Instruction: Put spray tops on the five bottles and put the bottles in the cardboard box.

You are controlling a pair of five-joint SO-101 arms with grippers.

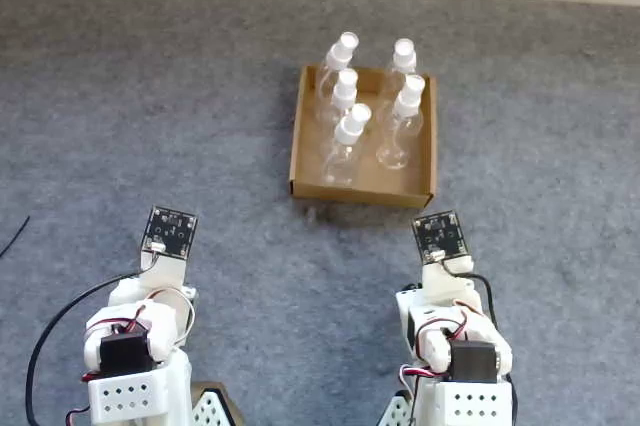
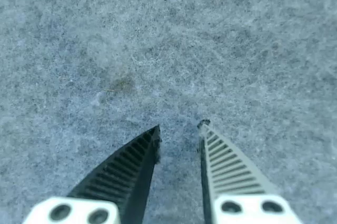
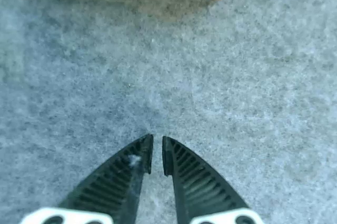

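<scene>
Inside the cardboard box (image 1: 298, 136), toward the far middle of the surface (image 1: 150, 96), stand the five bottles (image 1: 345, 141), upright and close together, likely so that all fit; each is clear plastic with a white spray top (image 1: 352, 124), and the tops seem fully seated, though that is hard to judge from above; the task looks done, which would explain why both arms sit near their bases; the right pincer (image 3: 157, 139), just short of the box corner, is all but closed on nothing; the left pincer (image 2: 180, 126) is narrowly parted over bare surface.
</scene>
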